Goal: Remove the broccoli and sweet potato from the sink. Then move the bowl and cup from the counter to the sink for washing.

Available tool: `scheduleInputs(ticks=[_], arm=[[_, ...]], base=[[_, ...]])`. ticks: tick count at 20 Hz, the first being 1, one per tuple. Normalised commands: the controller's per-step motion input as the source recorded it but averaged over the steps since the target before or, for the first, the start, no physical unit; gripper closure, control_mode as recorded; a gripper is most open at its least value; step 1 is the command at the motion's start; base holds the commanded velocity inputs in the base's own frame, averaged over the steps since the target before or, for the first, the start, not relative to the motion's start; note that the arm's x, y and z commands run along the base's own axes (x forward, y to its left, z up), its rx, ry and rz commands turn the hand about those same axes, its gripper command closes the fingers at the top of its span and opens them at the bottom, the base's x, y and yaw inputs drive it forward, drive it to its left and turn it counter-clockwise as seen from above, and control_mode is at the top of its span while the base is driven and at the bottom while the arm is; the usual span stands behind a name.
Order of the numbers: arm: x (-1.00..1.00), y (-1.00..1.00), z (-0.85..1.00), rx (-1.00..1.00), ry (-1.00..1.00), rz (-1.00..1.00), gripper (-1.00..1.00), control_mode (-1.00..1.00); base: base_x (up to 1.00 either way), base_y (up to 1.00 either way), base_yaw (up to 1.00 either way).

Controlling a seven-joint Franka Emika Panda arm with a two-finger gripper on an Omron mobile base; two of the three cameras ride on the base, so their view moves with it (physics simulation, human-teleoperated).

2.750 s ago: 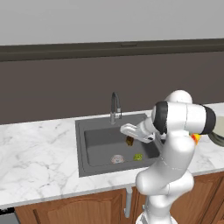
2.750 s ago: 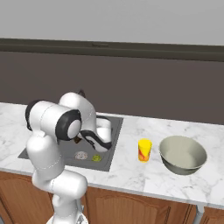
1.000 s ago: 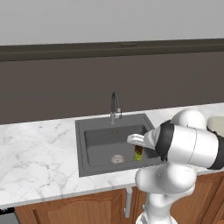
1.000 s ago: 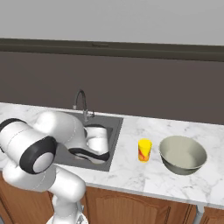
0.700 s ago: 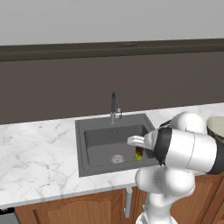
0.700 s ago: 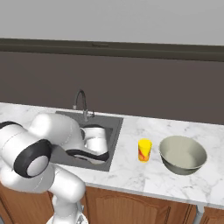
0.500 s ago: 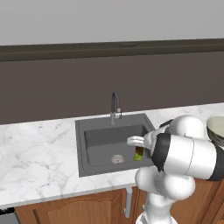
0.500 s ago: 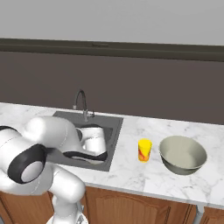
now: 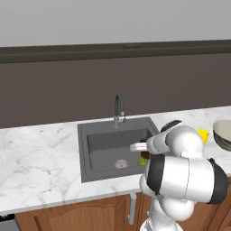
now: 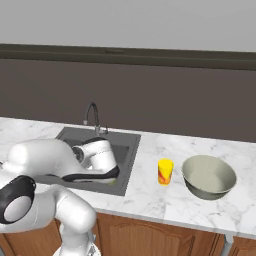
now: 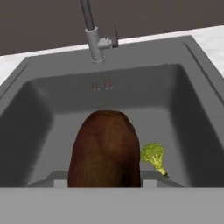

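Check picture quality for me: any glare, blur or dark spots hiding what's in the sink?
Hand view: sharp, evenly lit, no glare; the sweet potato looms large and hides the floor behind it, the broccoli beside it. Left base view: the sink is evenly lit, the arm covering its right side. Right base view: the arm blocks the basin.

arm low — jaws part-open

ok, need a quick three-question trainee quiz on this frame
1. True or false: the cup and the bowl both stand on the counter.
2. In the hand view, on which side of the sweet potato does the broccoli lie?
3. What sits between the tips of the pincer? A cup, B broccoli, C sweet potato.
Key: 1 true; 2 right; 3 C.
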Motion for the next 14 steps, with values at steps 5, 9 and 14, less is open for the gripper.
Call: scheduleInputs(ticks=[5, 9, 14], arm=[[-0.06, 0.12, 0.43, -0.28, -0.01, 0.0, 1.0, -1.0], [-0.06, 0.14, 0.42, -0.26, -0.07, -0.01, 1.0, -1.0], [-0.04, 0.16, 0.46, -0.18, -0.04, -0.03, 1.0, -1.0]], base=[[0.0, 0.0, 0.0], [0.0, 0.0, 0.0], [0.0, 0.0, 0.0]])
